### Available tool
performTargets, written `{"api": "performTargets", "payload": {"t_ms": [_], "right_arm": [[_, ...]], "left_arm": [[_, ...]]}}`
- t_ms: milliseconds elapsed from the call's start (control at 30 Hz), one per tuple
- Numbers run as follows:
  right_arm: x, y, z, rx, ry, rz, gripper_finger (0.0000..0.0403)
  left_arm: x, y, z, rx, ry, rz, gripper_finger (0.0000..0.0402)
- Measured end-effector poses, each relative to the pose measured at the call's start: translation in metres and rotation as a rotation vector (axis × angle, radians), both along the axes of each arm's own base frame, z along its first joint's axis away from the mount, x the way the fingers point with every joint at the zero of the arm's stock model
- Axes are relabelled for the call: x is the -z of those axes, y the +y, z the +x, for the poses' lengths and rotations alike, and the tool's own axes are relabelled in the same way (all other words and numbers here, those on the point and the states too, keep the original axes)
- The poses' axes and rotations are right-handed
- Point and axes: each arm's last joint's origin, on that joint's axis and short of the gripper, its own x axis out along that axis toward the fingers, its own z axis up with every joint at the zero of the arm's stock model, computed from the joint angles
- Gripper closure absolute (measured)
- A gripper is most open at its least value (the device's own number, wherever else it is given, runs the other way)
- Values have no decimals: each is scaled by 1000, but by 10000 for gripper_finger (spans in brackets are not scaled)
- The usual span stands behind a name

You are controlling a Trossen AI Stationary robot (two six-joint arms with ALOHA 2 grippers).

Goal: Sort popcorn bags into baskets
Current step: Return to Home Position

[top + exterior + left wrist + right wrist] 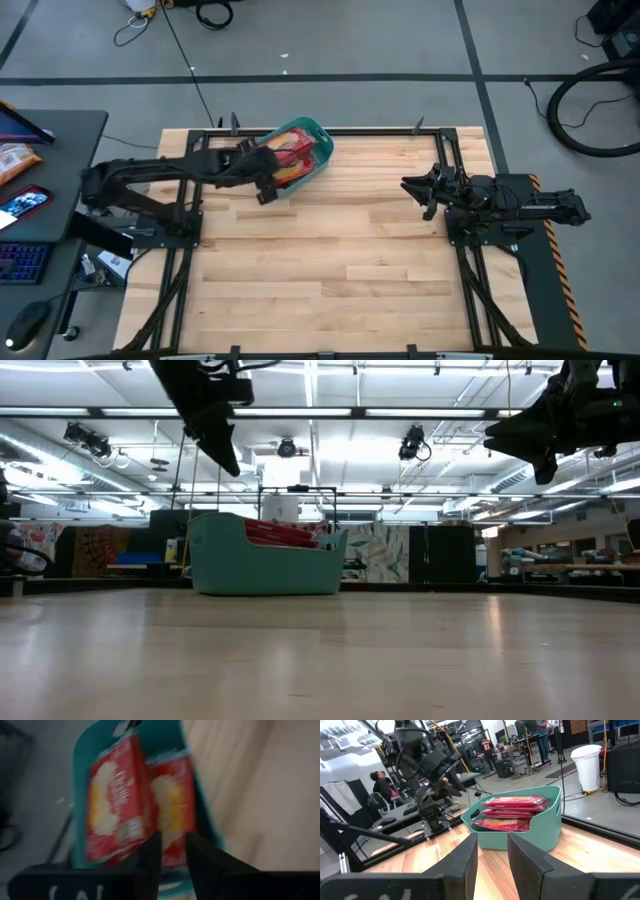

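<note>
Popcorn bags [291, 150] in basket [320, 131], left gripper [173, 851] above

The left arm [150, 172] bends sharply at the elbow, set back behind its base at the left edge, and reaches toward the table's far middle, its wrist tipped downward. The left gripper [266, 192] hangs high in the air, pointing down, its two dark fingers [152, 852] narrowly parted, with nothing between them. The right arm [520, 205] sits folded close over its own base at the right. The right gripper [412, 190] is raised and faces level across toward the left arm, its fingers [465, 857] likewise a slim gap apart.
</note>
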Motion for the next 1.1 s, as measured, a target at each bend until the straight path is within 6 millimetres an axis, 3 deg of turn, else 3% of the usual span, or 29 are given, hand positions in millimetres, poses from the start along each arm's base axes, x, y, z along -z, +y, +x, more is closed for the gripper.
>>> {"api": "performTargets", "payload": {"t_ms": [333,667,900,1100], "right_arm": [[0,0,0,0,0,0,291],[0,0,0,0,-2,4,291],[-11,0,-1,-13,-171,149,291],[-13,0,-1,-14,-194,137,291]], "left_arm": [[33,-22,-15,122,-516,-28,331],[83,-29,-34,194,-784,79,332],[85,-24,-60,212,-868,96,332],[90,-27,-83,250,-931,154,358]]}}
